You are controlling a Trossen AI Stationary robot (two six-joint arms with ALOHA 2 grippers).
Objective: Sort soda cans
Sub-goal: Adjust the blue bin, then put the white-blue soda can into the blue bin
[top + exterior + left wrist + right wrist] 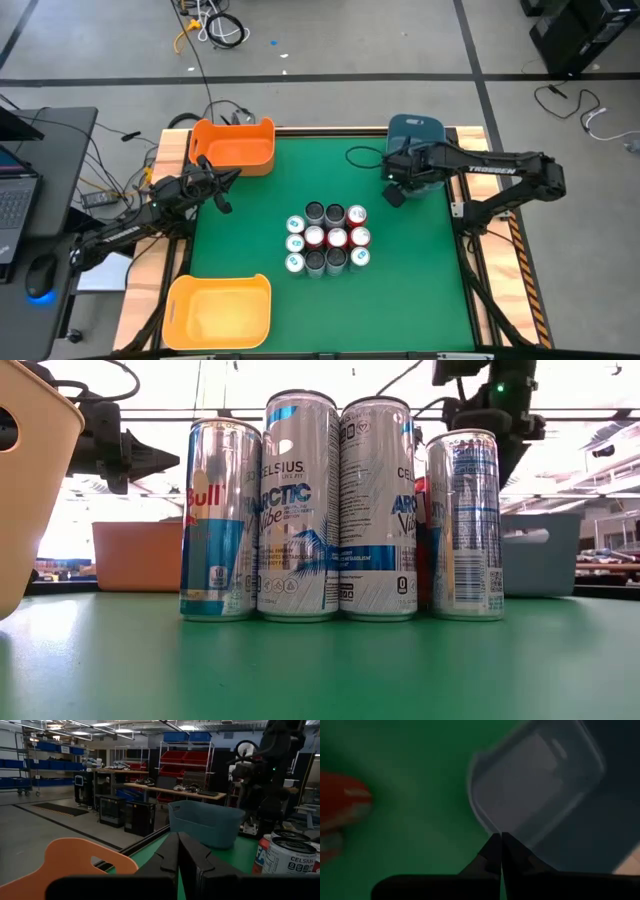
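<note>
Left gripper point(222, 190) was closed, empty, at left-centre of the high view, just below the orange bin point(234, 146). Right gripper point(394, 193) was closed, empty, right of centre, at the lower edge of the blue bin point(415, 128). Open green table point(420, 290) lay between each gripper and the soda cans point(327, 240), and along the lower right. Yellow bin point(219, 311) sat in the lower left corner of the mat.

Cans stood upright in a tight block at frame centre, touching: silver tops, white ones on the left and lower right, red at right, dark grey in the middle columns. Low view showed only the front row; the rest were hidden behind, one red sliver visible. The right wrist view was blurred, with a red can point(340, 807) cut off at the edge. Yellow bin cropped in the low view.
</note>
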